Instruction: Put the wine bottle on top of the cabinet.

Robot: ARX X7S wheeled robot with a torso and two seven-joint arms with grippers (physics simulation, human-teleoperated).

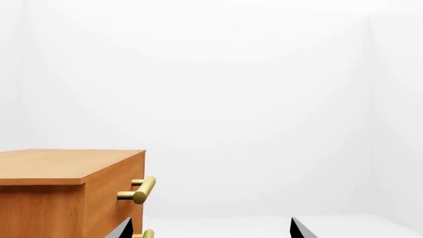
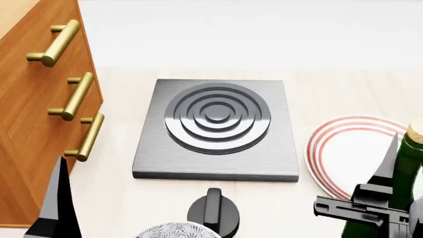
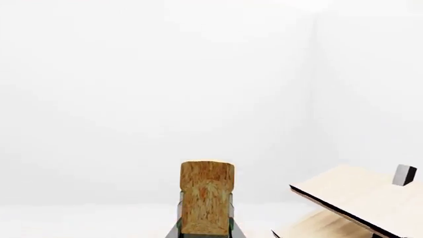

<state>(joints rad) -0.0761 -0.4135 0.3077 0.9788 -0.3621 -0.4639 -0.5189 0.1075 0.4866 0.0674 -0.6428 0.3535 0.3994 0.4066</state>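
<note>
At the head view's lower right corner, the tall dark green glass wine bottle with a tan cork top (image 2: pixel 404 173) stands upright on the pale tabletop (image 2: pixel 330 89), just beside the white round plate with red rings (image 2: pixel 343 148). The black right gripper (image 2: pixel 390 171) is at the bottle's neck: 1 dark pointed finger (image 2: pixel 385 166) rises against the neck's left side, and the other finger is hidden behind the glass. In the right wrist view the cork (image 3: pixel 207 196) fills the space between 2 dark finger edges that hug it on both sides, so the fingers are narrowed onto the neck and appear to be holding it, with only the cork rising above them. That view also shows a pale light-wood slanted rack (image 3: pixel 360 198) off to one side. The large orange-brown wooden cabinet with 3 brass-gold bar handles (image 2: pixel 33 114) stands along the head view's left edge, well apart from the bottle, with a square grey metal hotplate with raised rings (image 2: pixel 217 126) between them. The black left gripper (image 1: pixel 210 229) shows 2 pointed fingertips (image 1: pixel 300 229) spread wide with nothing between them, near the cabinet's front corner (image 1: pixel 66 188). A black round knob (image 2: pixel 213 210) and a patterned bowl rim (image 2: pixel 175 230) sit at the head view's lower edge.
</note>
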